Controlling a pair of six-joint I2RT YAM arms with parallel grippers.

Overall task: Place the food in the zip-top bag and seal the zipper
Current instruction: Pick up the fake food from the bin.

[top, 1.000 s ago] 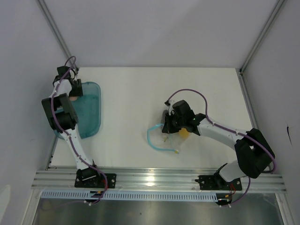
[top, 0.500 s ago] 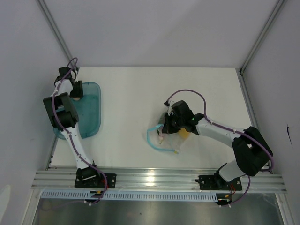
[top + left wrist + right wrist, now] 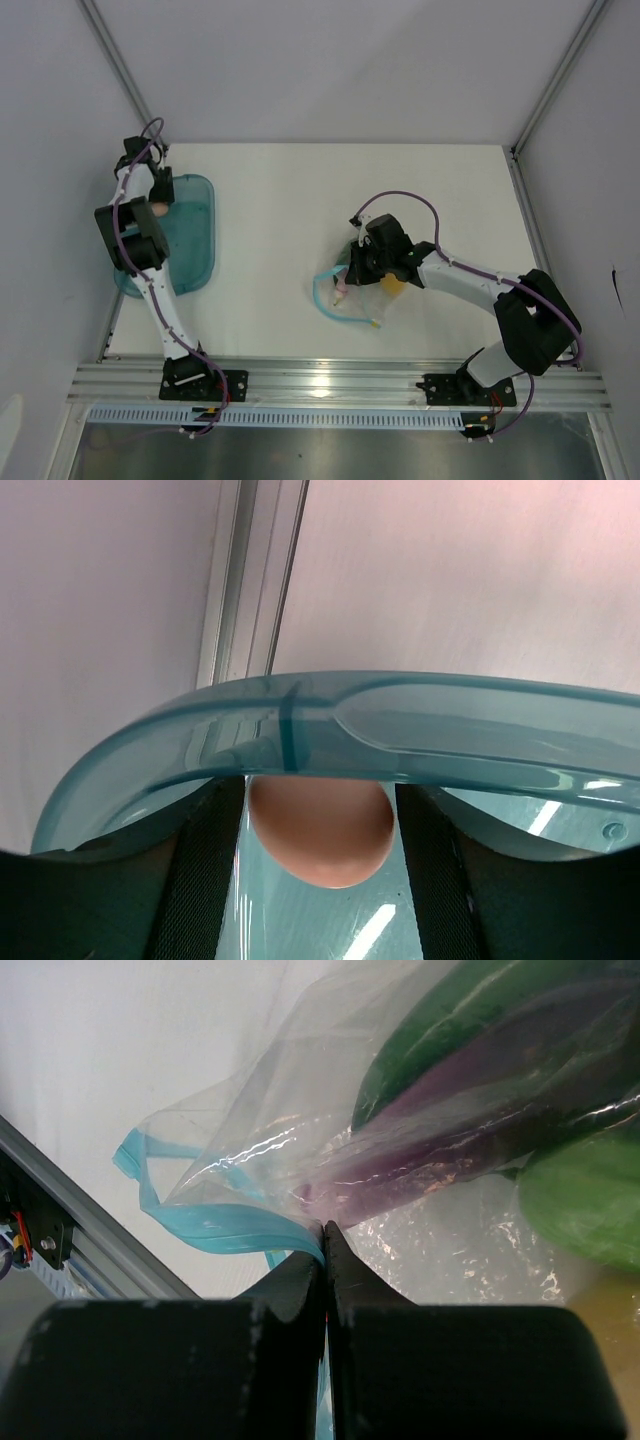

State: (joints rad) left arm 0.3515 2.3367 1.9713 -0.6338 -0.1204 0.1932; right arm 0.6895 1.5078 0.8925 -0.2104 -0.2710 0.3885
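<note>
A pinkish egg-shaped food piece (image 3: 320, 825) lies on the floor of the teal tub (image 3: 450, 710), just under its rim. My left gripper (image 3: 320, 830) is open, with one finger close on each side of the piece. From above, the left gripper (image 3: 155, 200) is at the tub's far end. The clear zip-top bag (image 3: 470, 1250) lies mid-table and holds a green cucumber (image 3: 470, 1010), a purple eggplant (image 3: 480, 1130) and a green pepper (image 3: 590, 1200). My right gripper (image 3: 326, 1228) is shut on the bag's light blue zipper (image 3: 220, 1225) at the mouth.
The teal tub (image 3: 195, 240) lies along the table's left edge, close to the side wall. The bag (image 3: 365, 300) lies near the front aluminium rail (image 3: 330, 380). A yellow piece (image 3: 393, 285) shows inside the bag beside the right wrist.
The left fingers have narrowed a little around the pinkish piece, and the left wrist has shifted slightly left. The right gripper has kept its hold on the bag mouth.
</note>
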